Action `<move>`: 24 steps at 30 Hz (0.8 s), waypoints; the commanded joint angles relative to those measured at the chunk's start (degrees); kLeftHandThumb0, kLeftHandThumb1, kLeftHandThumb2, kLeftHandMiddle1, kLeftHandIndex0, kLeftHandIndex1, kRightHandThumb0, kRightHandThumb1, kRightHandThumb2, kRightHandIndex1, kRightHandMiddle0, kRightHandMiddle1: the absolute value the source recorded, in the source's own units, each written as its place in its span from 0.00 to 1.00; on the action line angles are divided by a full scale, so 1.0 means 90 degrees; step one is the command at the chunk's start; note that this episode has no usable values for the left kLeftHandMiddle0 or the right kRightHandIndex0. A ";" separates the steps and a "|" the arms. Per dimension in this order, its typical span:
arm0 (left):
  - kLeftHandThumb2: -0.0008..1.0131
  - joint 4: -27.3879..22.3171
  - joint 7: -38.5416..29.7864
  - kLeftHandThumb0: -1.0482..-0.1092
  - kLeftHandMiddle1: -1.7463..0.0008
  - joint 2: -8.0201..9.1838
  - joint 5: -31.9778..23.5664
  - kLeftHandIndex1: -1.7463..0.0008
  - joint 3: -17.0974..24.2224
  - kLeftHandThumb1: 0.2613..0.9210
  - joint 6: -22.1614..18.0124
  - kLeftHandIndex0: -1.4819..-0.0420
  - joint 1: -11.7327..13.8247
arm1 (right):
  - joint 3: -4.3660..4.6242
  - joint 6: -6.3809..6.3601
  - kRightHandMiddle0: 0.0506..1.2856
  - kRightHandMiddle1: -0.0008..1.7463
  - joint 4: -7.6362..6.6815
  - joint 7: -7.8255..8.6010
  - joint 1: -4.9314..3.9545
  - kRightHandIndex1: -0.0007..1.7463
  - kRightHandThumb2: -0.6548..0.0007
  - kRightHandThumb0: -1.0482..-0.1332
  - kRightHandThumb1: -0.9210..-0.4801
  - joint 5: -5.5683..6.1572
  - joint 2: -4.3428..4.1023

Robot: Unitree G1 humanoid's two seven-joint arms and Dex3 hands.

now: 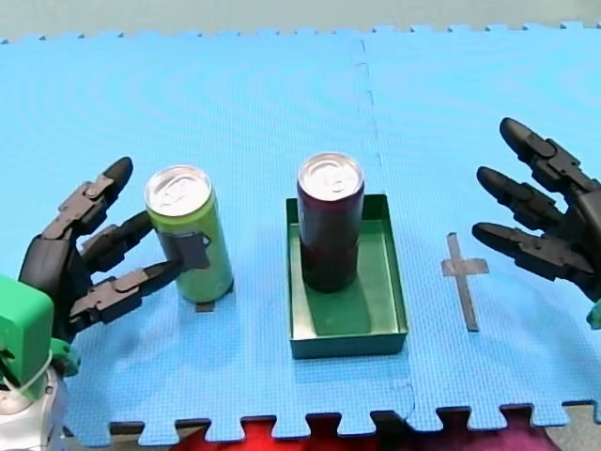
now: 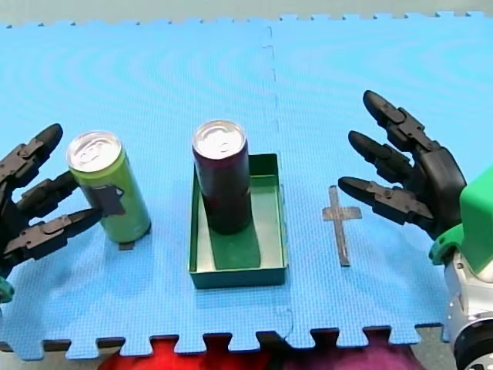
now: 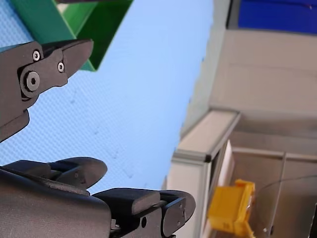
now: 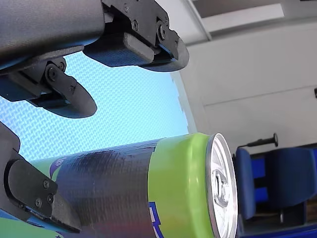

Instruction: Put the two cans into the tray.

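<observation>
Beside tray (image 1: 293,282) rim, green can (image 1: 194,242), left hand (image 1: 94,254)

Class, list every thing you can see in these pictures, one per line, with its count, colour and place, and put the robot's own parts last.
foam mat: one, blue, covering the work surface.
tray: one, green, on the mat, near its front edge.
dark red can: one, upright inside the tray, at its far end.
green can: one, upright on the mat, left of the tray and apart from it.
tape cross: one, grey, on the mat right of the tray.
tape mark: one, grey, at the green can's base.
left robot hand: one, black, at the green can's left, the can between its fingers.
right robot hand: one, black, right of the tape cross, holding nothing.
</observation>
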 commanded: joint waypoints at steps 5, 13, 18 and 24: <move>0.00 0.0038 -0.0045 0.14 1.00 0.0027 0.0003 1.00 -0.0007 0.53 -0.0068 0.79 0.0013 | -0.0029 -0.0029 0.20 0.00 -0.0038 0.0007 0.0038 0.00 0.99 0.00 0.25 0.0044 -0.0004; 0.00 -0.0040 -0.0522 0.18 1.00 0.0082 -0.0118 1.00 -0.0028 0.52 0.0219 0.82 0.0038 | -0.0053 -0.0035 0.20 0.00 -0.0040 0.0030 0.0033 0.00 1.00 0.00 0.25 0.0080 0.0012; 0.00 -0.0207 -0.0613 0.23 1.00 0.0108 -0.0124 1.00 -0.0074 0.52 0.0427 0.83 0.0086 | -0.0065 -0.0020 0.20 0.00 -0.0042 0.0055 0.0027 0.00 1.00 0.00 0.26 0.0105 0.0008; 0.00 -0.0396 -0.0591 0.27 1.00 0.0103 -0.0099 1.00 -0.0130 0.51 0.0571 0.85 0.0163 | -0.0068 0.0008 0.20 0.00 -0.0071 0.0039 0.0028 0.00 1.00 0.00 0.26 0.0104 -0.0004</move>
